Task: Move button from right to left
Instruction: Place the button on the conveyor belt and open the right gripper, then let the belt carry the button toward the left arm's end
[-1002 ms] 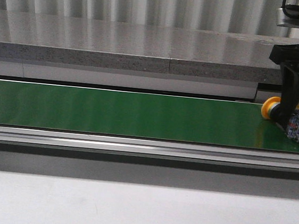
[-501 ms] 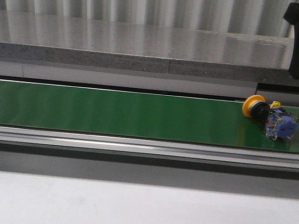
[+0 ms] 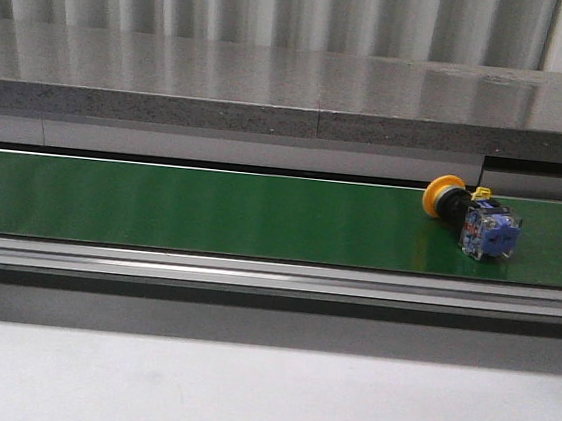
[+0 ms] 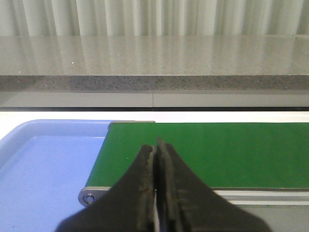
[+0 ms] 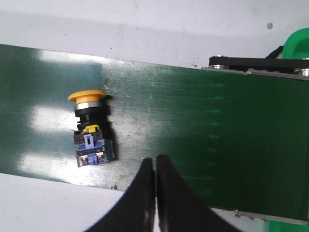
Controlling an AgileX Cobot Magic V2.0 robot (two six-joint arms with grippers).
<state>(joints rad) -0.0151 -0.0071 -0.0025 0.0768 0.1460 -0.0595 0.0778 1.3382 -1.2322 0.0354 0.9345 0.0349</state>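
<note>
The button (image 3: 471, 220), a yellow-orange mushroom cap on a blue contact block, lies on its side on the green conveyor belt (image 3: 210, 211) towards the right end. It also shows in the right wrist view (image 5: 90, 129), lying free on the belt. My right gripper (image 5: 155, 162) is shut and empty, above the belt and apart from the button; it is out of the front view. My left gripper (image 4: 156, 146) is shut and empty over the belt's left end (image 4: 203, 150); no button shows there.
A blue tray (image 4: 46, 169) lies beside the belt's left end. A grey stone ledge (image 3: 274, 89) runs behind the belt, a metal rail (image 3: 254, 273) along its front. Green parts (image 5: 297, 46) and a metal bracket sit at the belt's right end.
My right gripper let go of the button and rose out of the front view. The button now lies free and has travelled left along the belt.
</note>
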